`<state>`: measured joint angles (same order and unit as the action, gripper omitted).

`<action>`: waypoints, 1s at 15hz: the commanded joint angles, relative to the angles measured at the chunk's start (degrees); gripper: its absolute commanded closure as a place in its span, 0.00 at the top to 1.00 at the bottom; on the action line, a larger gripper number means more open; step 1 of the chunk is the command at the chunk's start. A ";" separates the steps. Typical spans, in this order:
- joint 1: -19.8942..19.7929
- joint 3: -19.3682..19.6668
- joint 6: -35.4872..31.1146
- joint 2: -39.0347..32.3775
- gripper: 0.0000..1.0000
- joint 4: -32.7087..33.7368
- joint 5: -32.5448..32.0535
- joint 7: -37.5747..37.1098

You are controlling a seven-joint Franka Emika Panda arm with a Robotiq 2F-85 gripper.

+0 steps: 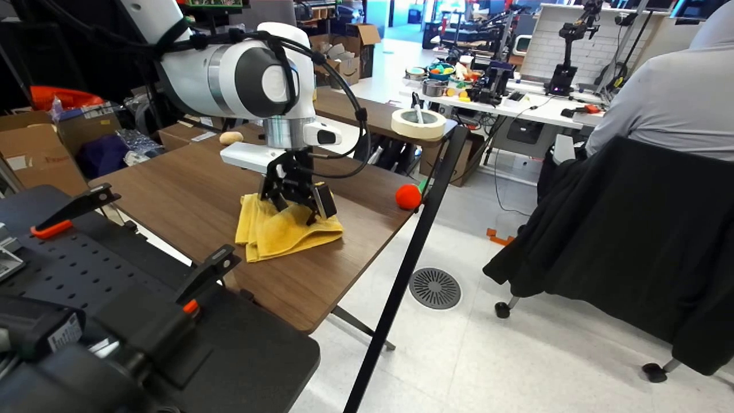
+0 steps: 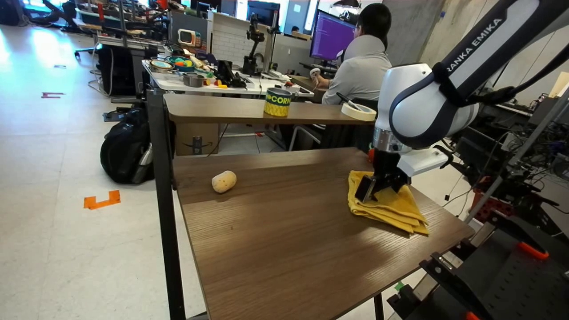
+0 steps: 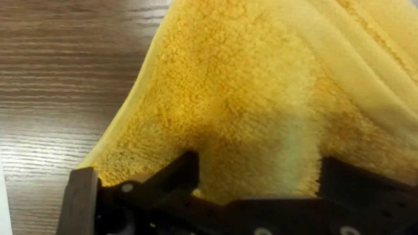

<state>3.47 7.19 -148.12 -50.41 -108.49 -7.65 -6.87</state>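
A folded yellow cloth [image 1: 275,241] lies on the brown table, and it also shows in an exterior view [image 2: 400,211]. My gripper [image 1: 295,213] points down into the cloth's upper layer; the gripper shows in an exterior view [image 2: 378,195] too. In the wrist view the cloth [image 3: 228,81] fills most of the picture. The black fingers of the gripper [image 3: 259,166] stand some way apart. A bunched fold of cloth bulges between them and touches both finger sides. The fingertips are partly sunk in the cloth, so their ends are hidden.
On the brown table [image 2: 266,240] lies a potato-like object [image 2: 224,182]. A red round object [image 1: 408,196] sits at the table edge near a black post [image 1: 395,275]. A raised shelf holds a tape roll [image 1: 418,124] and a corn can [image 2: 278,102]. Black clamps [image 1: 209,274] grip the near edge.
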 commanded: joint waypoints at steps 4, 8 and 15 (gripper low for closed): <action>0.08 0.00 0.14 0.02 1.00 0.28 0.10 0.09; -0.27 -0.12 -3.84 -1.52 1.00 0.33 1.36 -1.95; -0.55 6.45 -12.96 -6.97 1.00 -1.29 0.52 -5.41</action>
<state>3.63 9.91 -155.31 -50.50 -110.85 -7.24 -9.79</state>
